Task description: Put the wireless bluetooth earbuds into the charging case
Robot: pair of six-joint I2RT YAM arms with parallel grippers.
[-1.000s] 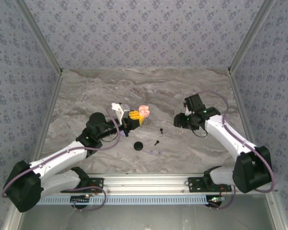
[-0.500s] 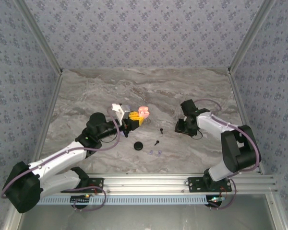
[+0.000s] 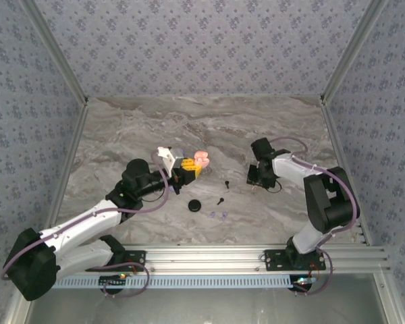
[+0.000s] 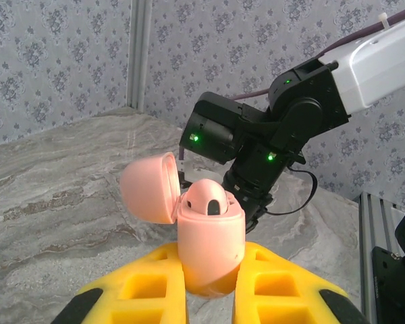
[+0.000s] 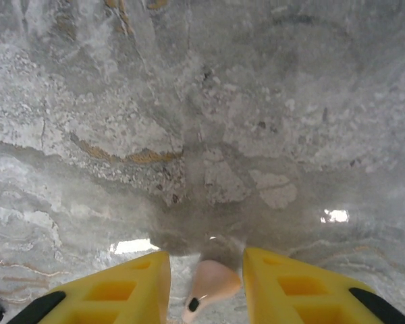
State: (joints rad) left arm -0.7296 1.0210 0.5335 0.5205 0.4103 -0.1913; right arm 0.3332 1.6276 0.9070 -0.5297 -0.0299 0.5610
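the loose pale pink stemmed earbud (image 5: 210, 287) lies on the grey marbled table (image 5: 189, 101) well off to the right of the open, egg-shaped pale pink charging case (image 4: 209, 236). it sits between the yellow fingers of the right gripper (image 5: 206, 256), which stand only narrowly apart around it. the bud looks close against one finger with a sliver of gap at the other, so i cannot tell whether it is truly pinched. the left gripper (image 4: 211, 250) is clamped on the lower body of that case and holds it up off the table, mouth upward, its lid (image 4: 148, 185) swung back. one pale bud (image 4: 206, 198) appears to sit in a socket already. the step in hand looks like the pick. it likely goes best with the bud centred between the pads, squeezed on the stem rather than the rounded head so it cannot squirt out, then lifted straight up. nearer the arm bases than the pink case lie a round black case (image 3: 195, 206), two black earbuds (image 3: 227, 183) and lilac ones (image 3: 219, 216), best skirted on the carry.
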